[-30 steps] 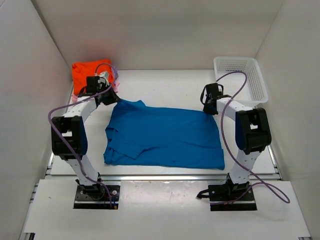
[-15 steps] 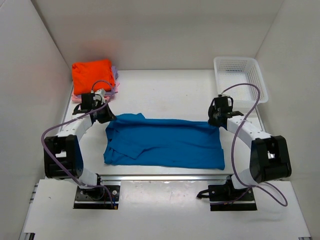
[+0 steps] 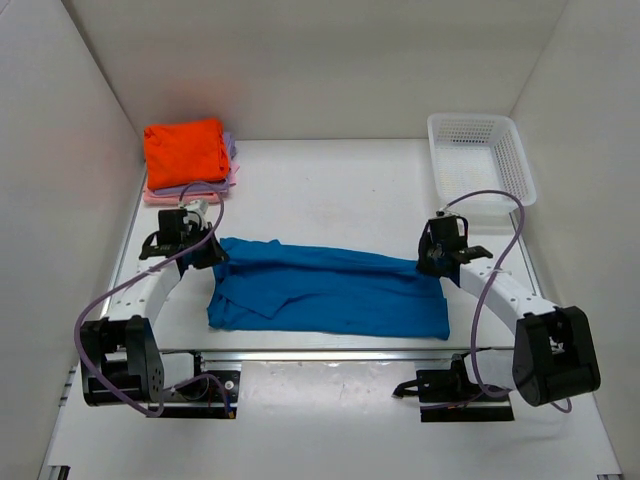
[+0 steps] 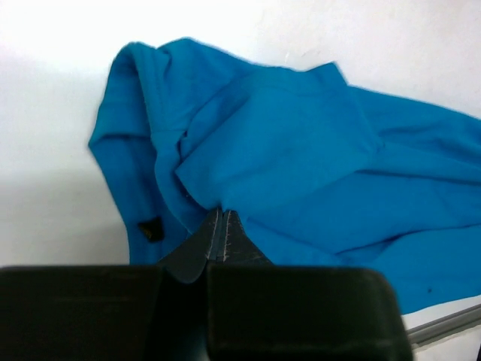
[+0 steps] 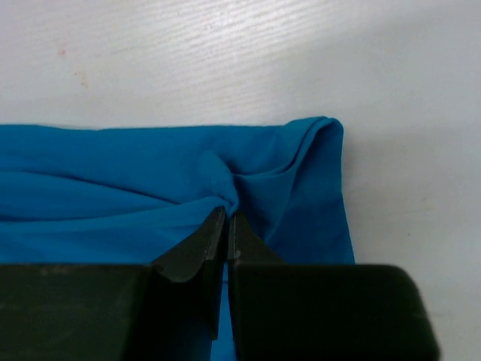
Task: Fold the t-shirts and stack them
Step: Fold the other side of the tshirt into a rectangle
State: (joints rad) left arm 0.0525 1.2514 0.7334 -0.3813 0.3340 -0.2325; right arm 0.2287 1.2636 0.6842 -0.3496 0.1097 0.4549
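Note:
A bright blue t-shirt lies across the table's near half, its far edge lifted and drawn toward the front. My left gripper is shut on the shirt's far left corner; the left wrist view shows the closed tips pinching blue cloth. On the shirt's far right corner my right gripper is shut too, its tips biting into a bunched fold of blue cloth. A stack of folded t-shirts sits at the back left: orange on top, lavender and pink edges beneath.
A white mesh basket stands at the back right against the wall. White walls enclose the table on three sides. A metal rail runs along the table's near edge, just below the shirt's front hem.
Both grippers have pulled the shirt's far edge toward the front, folding it over the near part; the arms have swung low and outward. The visible blue area has narrowed front to back.

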